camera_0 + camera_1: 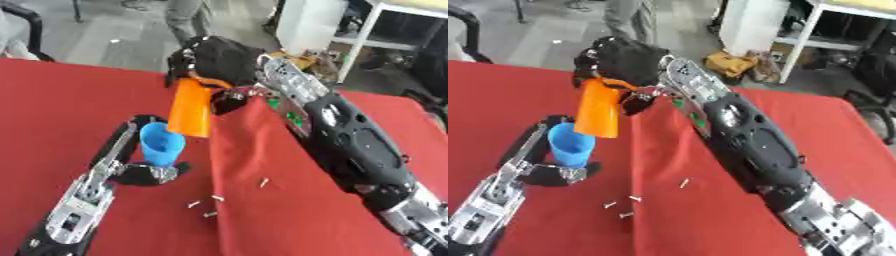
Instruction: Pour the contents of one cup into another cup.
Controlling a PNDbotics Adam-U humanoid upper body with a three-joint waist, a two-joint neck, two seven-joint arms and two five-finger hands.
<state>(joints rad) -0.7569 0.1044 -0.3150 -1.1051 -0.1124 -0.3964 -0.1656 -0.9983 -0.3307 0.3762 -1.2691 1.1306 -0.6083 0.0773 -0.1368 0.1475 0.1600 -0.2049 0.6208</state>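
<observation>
You have two plastic cups in front of you: one tall orange plastic cup (189, 110), turned mouth-down, and one shorter blue plastic cup (161, 145), upright, below and to the left of the orange one's mouth. You have two robot hands at work: the right hand (213, 59) above the blue cup and the left hand (147, 172) at its base. Four small pale scraps (210, 199) lie on the one red tablecloth (61, 105), near the blue cup.

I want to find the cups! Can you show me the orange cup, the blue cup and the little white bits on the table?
orange cup (190, 110), left eye view, middle of its side.
blue cup (161, 145), left eye view, its outer wall.
little white bits (626, 206), right eye view, between the pieces lying on the red cloth.
</observation>
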